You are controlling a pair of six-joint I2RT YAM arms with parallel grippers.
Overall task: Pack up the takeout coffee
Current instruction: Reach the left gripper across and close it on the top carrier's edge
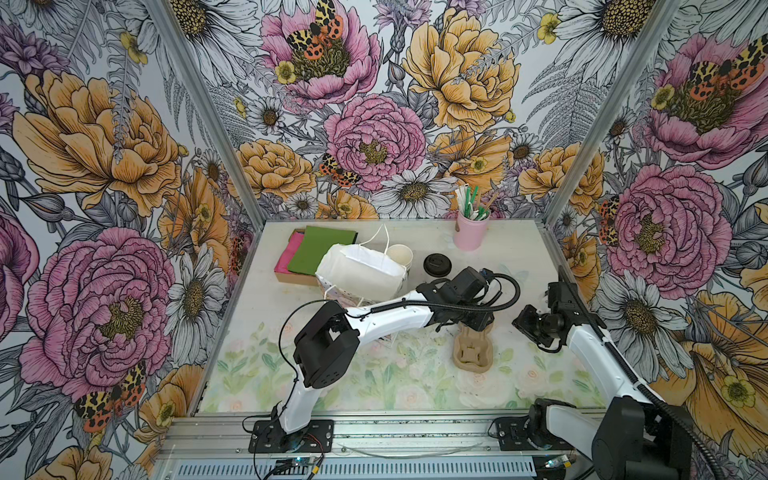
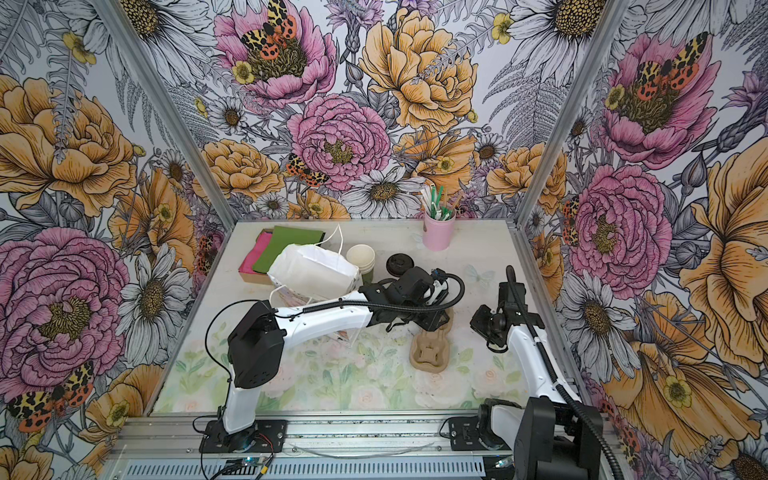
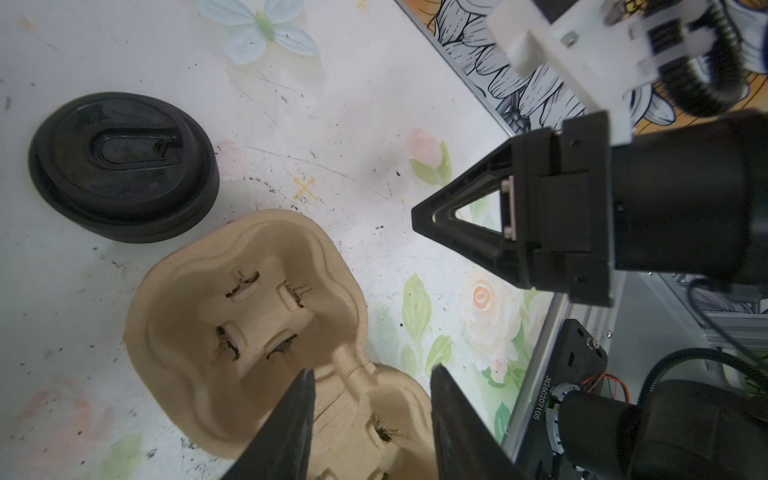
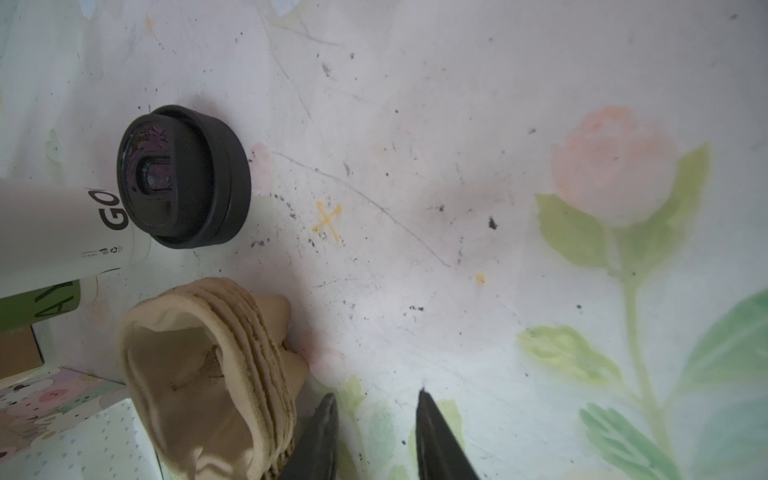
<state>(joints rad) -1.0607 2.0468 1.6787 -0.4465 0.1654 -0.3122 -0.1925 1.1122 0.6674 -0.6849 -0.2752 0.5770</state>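
takeout coffee: whereabouts could not be told from any view; black sip lid (image 1: 437, 264): lay on the counter (image 1: 332, 382), just beside the lidless paper cup stack (image 1: 401, 254); left hand (image 3: 372, 370): fingers spread, nothing between them, held over the narrow waist of the pulp cup carrier (image 3: 249, 316); right hand (image 4: 377, 392): fingers partly spread, empty, above bare counter near the carrier; white paper bag (image 1: 361, 272): lay on its side beyond the left arm

takeout coffee (image 4: 58, 232) cropped, carrier (image 1: 473, 356) apparently half-hidden
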